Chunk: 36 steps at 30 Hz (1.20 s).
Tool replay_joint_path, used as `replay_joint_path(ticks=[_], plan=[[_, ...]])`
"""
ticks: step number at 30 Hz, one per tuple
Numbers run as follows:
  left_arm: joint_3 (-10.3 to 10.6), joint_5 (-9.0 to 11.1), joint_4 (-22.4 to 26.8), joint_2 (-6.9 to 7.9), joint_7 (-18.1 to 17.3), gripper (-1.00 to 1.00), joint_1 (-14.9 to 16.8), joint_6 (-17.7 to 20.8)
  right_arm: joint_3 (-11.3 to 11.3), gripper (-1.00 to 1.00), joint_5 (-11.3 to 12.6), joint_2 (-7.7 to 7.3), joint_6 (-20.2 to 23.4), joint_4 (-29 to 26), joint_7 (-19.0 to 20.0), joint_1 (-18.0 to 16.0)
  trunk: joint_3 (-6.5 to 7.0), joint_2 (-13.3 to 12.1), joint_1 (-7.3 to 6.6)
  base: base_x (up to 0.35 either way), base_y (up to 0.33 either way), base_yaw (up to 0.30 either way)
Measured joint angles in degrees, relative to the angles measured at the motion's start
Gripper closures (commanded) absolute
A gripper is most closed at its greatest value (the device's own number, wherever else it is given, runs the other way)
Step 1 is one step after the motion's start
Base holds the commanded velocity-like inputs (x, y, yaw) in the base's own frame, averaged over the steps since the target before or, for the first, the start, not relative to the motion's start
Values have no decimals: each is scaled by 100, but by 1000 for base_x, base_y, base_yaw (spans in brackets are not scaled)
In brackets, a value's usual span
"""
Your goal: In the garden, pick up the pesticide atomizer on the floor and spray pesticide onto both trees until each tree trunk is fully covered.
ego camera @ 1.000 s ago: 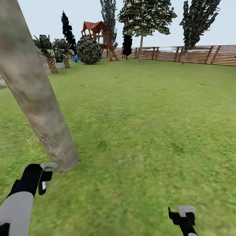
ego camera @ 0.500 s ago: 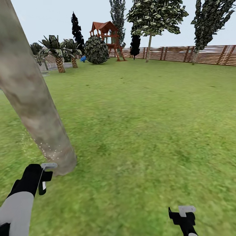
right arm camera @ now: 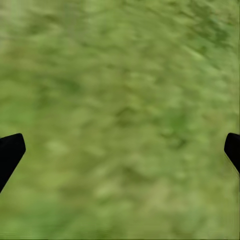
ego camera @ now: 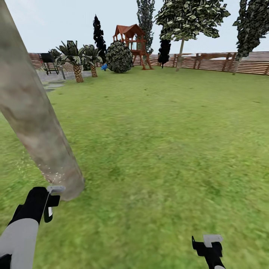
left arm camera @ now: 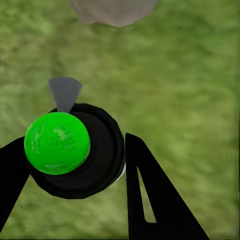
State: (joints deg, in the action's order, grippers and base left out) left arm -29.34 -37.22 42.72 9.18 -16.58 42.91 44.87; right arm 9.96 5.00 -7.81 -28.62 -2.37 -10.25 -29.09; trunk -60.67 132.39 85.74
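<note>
Green lawn (ego camera: pixel 168 142) (blurry underfoot), slatted wooden fence (ego camera: pixel 213 61) behind.

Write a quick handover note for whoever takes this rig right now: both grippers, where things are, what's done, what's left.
Left gripper: fingers around the pesticide atomizer, nozzle toward the near tree trunk.
Right gripper: open, empty, over grass.
Done: white pesticide specks on the trunk's base only.
Left: cover the rest of this trunk, then the second tree; which one cannot be told from here.

tree trunk (ego camera: pixel 37 127): matt, mottled | atomizer (left arm camera: pixel 57 142): glossy green plastic | fence (ego camera: pixel 213 61): slatted wood
</note>
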Motion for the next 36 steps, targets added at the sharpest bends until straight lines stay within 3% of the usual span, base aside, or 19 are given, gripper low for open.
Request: replay_joint_path(ticks=[9, 25, 36], plan=[[7, 5, -21, -9, 34, 100, -1, 0, 0, -100, 1, 0, -2, -1, -2, 0, 0, 0, 0, 108, -308, 268], [-1, 6, -15, -10, 44, 100, 1, 0, -8, -100, 2, -26, -9, 5, -4, 2, 0, 0, -1, 162, -307, 18], [-1, 6, 0, -9, 42, 100, -6, 1, -9, -100, 2, -18, -9, 4, -3, 0, 0, 0, -1, 164, -307, 268]])
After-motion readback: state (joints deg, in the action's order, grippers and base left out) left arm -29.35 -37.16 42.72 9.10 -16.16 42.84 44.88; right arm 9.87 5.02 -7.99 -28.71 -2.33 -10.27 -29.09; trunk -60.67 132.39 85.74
